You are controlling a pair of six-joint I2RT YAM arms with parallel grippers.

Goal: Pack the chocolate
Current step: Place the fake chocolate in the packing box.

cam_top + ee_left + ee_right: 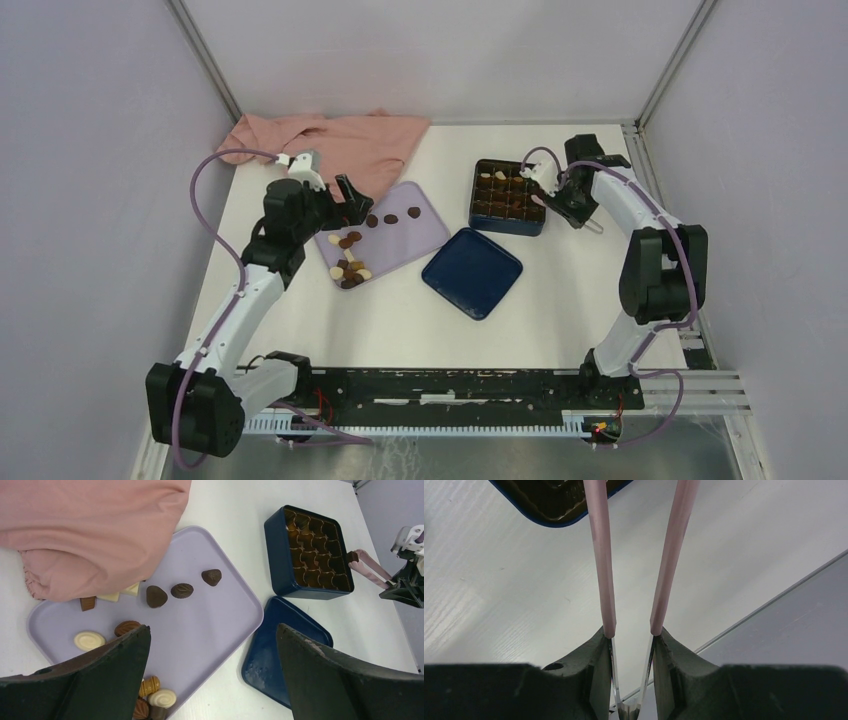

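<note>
Several chocolate pieces (182,590), dark brown, light brown and cream, lie on the lilac tray (215,625) (420,232). More chocolate (350,262) is heaped at the tray's near corner. My left gripper (212,630) (345,205) hangs open over the tray with nothing between its fingers. My right gripper (631,632) (562,200) is shut on pink-armed tongs (600,555) (371,568). The tong tips pinch a dark chocolate piece (353,556) at the right edge of the dark blue box (278,555) (507,226). The box's brown grid insert holds several pieces.
The box's blue lid (472,272) (280,655) lies upturned between the tray and the box. A pink cloth (330,140) (90,530) is bunched at the back left, overlapping the tray's far corner. Walls enclose the table on three sides.
</note>
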